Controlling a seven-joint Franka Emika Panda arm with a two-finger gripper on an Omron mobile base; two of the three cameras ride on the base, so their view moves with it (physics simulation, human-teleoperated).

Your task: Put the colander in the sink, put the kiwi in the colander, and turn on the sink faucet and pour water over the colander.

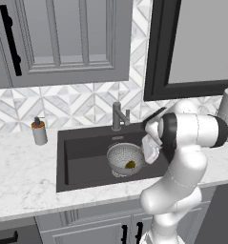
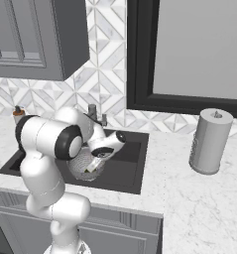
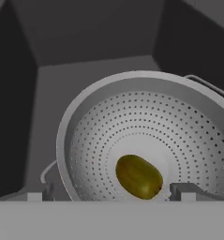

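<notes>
The silver perforated colander stands in the dark sink, right of the basin's middle. The olive-brown kiwi lies loose at the colander's bottom. My gripper hangs just over the colander's right rim, tilted down into it. It is open: its fingertips stand wide apart on either side of the kiwi, not touching it. The dark grey sink faucet stands behind the basin, and I see no water running.
A white soap dispenser with a brown top stands on the marble counter left of the sink. On the counter to the right is a grey paper towel roll. A dark-framed window and wall cabinets are above.
</notes>
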